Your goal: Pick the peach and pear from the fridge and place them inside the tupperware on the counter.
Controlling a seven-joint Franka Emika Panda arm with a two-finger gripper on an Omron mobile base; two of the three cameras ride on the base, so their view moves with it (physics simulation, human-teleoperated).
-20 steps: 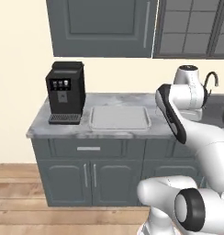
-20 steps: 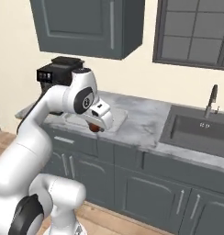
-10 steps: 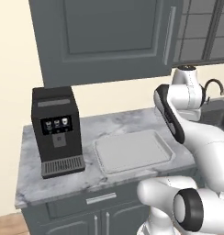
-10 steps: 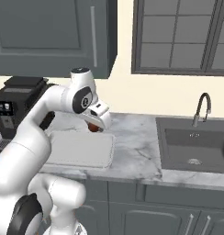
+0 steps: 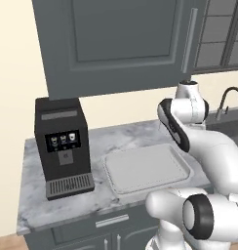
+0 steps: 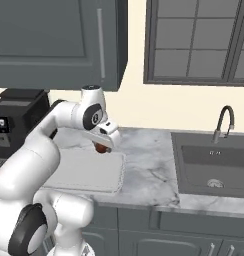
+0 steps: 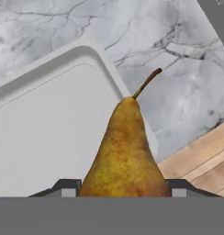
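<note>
My gripper (image 6: 101, 144) is shut on the pear (image 6: 99, 147), a brownish-yellow fruit with a thin stem. It hangs above the right end of the tupperware (image 6: 86, 172). In the hand view the pear (image 7: 125, 156) stands between the finger tips of the gripper (image 7: 123, 189), over the tupperware's rounded corner (image 7: 49, 133). The pale shallow tupperware (image 5: 145, 168) lies on the marbled counter (image 5: 126, 134) right of the coffee machine. The peach and the fridge are out of view.
A black coffee machine (image 5: 64, 146) stands at the counter's left end. A sink (image 6: 214, 167) with a curved faucet (image 6: 223, 122) lies to the right. Dark upper cabinets (image 5: 116, 44) hang overhead. Wooden floor (image 7: 201, 158) lies past the counter edge.
The base has driven closer to the counter, so both base views shifted and the tupperware looms larger. The gripper stays shut on the pear, held over the tupperware's right end.
</note>
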